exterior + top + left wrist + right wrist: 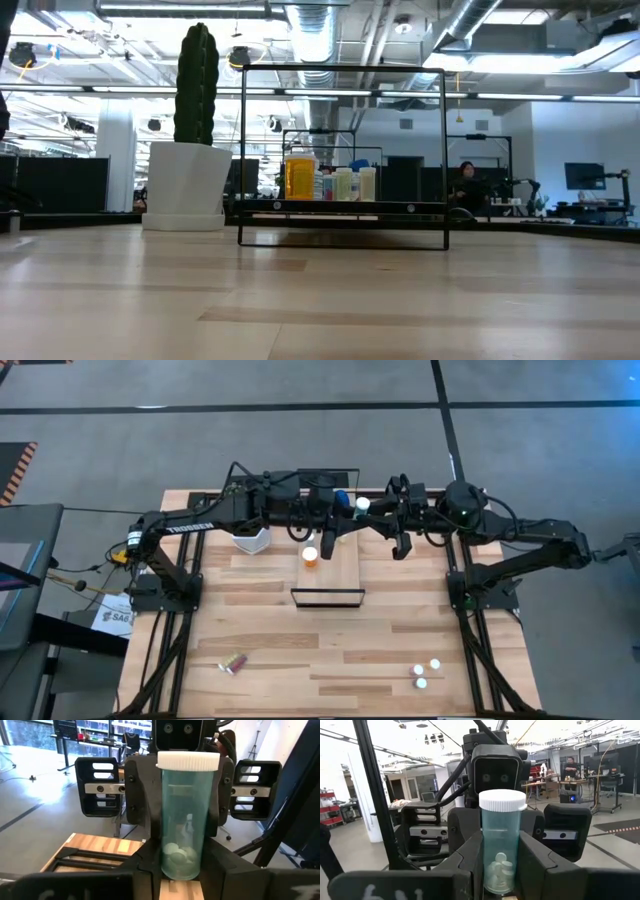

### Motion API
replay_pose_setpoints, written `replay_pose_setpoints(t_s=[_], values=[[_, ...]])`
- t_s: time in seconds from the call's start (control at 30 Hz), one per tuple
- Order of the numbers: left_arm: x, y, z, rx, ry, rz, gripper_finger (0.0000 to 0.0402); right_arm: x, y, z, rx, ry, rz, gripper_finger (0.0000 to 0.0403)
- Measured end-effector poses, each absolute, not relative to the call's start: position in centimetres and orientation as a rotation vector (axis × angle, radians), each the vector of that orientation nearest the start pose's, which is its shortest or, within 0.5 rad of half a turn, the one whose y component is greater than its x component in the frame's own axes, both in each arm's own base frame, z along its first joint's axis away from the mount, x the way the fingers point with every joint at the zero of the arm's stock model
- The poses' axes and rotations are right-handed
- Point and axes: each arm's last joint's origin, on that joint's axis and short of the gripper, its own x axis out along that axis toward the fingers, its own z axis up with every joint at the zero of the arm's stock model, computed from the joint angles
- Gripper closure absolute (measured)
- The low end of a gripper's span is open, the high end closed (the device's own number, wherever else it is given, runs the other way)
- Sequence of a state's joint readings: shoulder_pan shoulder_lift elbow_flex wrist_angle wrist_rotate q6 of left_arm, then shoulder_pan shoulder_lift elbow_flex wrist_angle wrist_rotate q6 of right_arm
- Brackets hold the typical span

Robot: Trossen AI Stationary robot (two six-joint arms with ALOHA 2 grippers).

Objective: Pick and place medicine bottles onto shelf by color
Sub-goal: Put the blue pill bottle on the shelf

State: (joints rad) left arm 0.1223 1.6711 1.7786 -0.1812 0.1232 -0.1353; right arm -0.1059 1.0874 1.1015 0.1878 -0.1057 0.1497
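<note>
A clear green medicine bottle (185, 815) with a white cap and white pills stands upright in the air over the far end of the shelf (335, 575). My left gripper (182, 865) and my right gripper (500, 865) face each other, both shut on it. From above, the bottle's cap (362, 504) shows between the two hands. On the shelf stand an orange bottle (300, 177), several pale ones (350, 184) and a blue one (341, 498). My left gripper pinches the green bottle's lower body (167, 855) between its two fingers, coming level from the table's left. The bottle stands upright, cap up, lifted clear of the shelf. My right gripper pinches the same bottle's body (487, 860) between its two fingers, level from the table's right, opposite the left hand. Its fingers (142, 795) flank the bottle's two sides below the cap.
A white pot with a cactus (185, 185) stands left of the shelf at the far side. A reddish bottle (234, 663) lies near the front left. Three white-capped bottles (425, 673) stand near the front right. Bare tabletop lies between them.
</note>
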Motion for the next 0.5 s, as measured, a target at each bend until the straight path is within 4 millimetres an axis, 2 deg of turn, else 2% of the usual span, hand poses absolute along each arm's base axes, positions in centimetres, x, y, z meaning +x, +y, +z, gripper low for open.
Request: replay_pose_setpoints(t_s=[0.13,0.27,0.5], values=[[37.8,4.3,44.4,-0.145,0.078,0.009,0.0306,22.9,-2.3,42.0,0.140,-0.172,0.006,0.0290],[37.8,4.4,44.3,-0.146,0.085,0.023,0.0314,22.0,-2.6,42.0,0.217,-0.138,-0.008,0.0282],[37.5,4.4,44.5,-0.153,0.090,0.031,0.0333,19.8,-3.1,41.6,0.314,0.016,-0.063,0.0212]])
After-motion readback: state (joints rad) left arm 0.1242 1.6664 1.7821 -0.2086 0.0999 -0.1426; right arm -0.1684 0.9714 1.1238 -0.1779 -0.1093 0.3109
